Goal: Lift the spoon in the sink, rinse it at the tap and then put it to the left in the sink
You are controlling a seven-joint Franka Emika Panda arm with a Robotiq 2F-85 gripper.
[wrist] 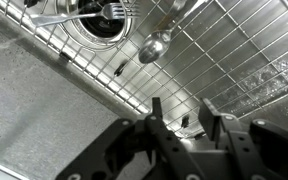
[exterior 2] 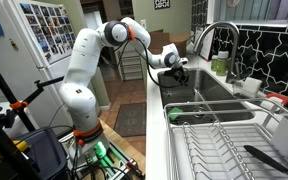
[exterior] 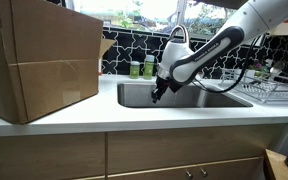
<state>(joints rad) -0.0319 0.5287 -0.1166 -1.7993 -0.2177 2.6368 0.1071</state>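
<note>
In the wrist view a metal spoon lies on the wire grid at the bottom of the sink, its handle running up to the right. A fork lies across the drain. My gripper is open and empty above the grid, apart from the spoon. In both exterior views the gripper hangs at the sink's rim, over the basin. The tap stands behind the sink. The spoon is hidden in both exterior views.
A big cardboard box stands on the counter beside the sink. Two green bottles stand at the back wall. A dish rack sits on the counter at the sink's other side.
</note>
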